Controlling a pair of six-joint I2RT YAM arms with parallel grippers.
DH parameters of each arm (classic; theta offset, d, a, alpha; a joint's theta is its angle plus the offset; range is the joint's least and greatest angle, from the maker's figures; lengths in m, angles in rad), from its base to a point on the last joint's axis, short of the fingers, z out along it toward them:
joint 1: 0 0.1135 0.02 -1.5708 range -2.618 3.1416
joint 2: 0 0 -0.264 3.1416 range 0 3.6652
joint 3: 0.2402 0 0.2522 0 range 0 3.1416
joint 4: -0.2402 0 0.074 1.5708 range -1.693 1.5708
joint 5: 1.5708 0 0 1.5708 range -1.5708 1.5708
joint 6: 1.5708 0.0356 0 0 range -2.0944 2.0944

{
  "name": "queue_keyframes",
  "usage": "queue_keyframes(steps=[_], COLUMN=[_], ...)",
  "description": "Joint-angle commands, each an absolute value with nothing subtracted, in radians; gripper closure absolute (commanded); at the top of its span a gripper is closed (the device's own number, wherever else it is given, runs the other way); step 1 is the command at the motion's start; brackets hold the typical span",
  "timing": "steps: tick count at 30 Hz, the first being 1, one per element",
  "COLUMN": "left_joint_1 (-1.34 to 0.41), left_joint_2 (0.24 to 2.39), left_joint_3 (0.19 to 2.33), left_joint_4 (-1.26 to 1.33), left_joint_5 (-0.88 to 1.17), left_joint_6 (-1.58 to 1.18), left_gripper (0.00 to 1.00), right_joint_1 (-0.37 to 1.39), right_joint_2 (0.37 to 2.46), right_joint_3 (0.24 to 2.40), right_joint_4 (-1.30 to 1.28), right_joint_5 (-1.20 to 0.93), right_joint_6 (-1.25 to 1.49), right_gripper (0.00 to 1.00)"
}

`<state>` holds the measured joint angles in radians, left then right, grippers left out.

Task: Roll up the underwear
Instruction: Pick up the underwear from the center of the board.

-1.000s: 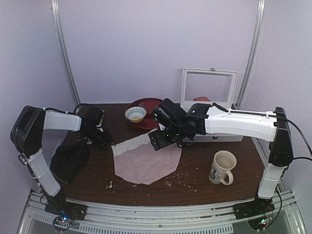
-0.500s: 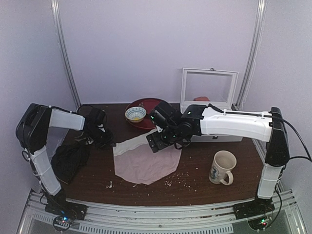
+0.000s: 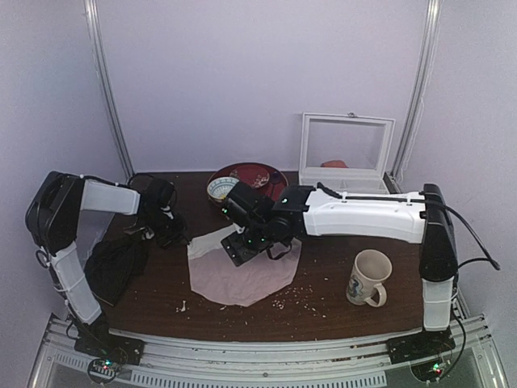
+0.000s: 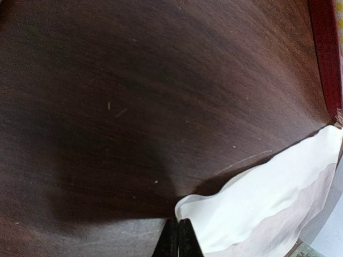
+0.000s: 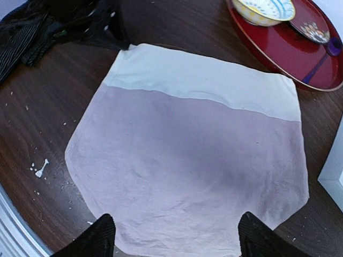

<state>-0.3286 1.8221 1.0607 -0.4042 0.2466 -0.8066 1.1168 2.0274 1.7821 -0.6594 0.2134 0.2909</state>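
Underwear (image 5: 187, 160) lay spread flat on the table (image 3: 339, 267), its whitish waistband on the far side. Left tool (image 4: 177, 240) was closed tight with its tips at the waistband's left corner; whether it pinched fabric was unclear. Right tool (image 5: 177, 238) hung spread wide above the pink cloth

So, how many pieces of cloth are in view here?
2. The thin pale pink underwear with a whitish waistband lies spread at the middle of the dark wooden table; a crumpled black cloth sits at its left edge. Others may be hidden.
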Motion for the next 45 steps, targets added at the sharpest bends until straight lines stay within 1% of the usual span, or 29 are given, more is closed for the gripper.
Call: queue_keyframes(steps=[1,7,12,18,25,35,38,41,45], left_joint_1=[-0.324,-0.324,-0.324,-0.324,-0.324,-0.324,-0.323,-0.323,-0.324], left_joint_2=[1.767,1.740,1.734,1.730,1.724,1.713,1.706,1.701,1.701], left_joint_3=[1.079,1.078,1.067,1.045,1.028,1.028,1.031,1.029,1.029], left_joint_4=[-0.446,-0.484,-0.490,-0.485,-0.479,-0.485,-0.492,-0.494,-0.492], left_joint_5=[0.261,0.269,0.280,0.288,0.299,0.302,0.298,0.299,0.305], left_joint_6=[-0.788,-0.761,-0.741,-0.722,-0.715,-0.716,-0.715,-0.717,-0.718], left_gripper=[1.00,1.00,1.00,1.00,1.00,1.00,1.00,1.00,1.00], right_joint_1=[1.203,1.288,1.330,1.350,1.352,1.338,1.332,1.328,1.318], right_joint_2=[2.098,2.194,2.276,2.358,2.446,2.493,2.501,2.506,2.510], right_joint_3=[1.839,1.867,1.904,1.964,2.033,2.033,2.033,2.032,2.020], right_joint_4=[-0.625,-0.525,-0.476,-0.439,-0.420,-0.388,-0.382,-0.383,-0.394], right_joint_5=[0.268,0.319,0.344,0.349,0.379,0.378,0.378,0.379,0.379], right_joint_6=[0.225,0.129,0.103,0.089,0.084,0.111,0.109,0.112,0.128], right_gripper=[0.25,0.41,0.47,0.59,0.65,0.65,0.67,0.71,0.72])
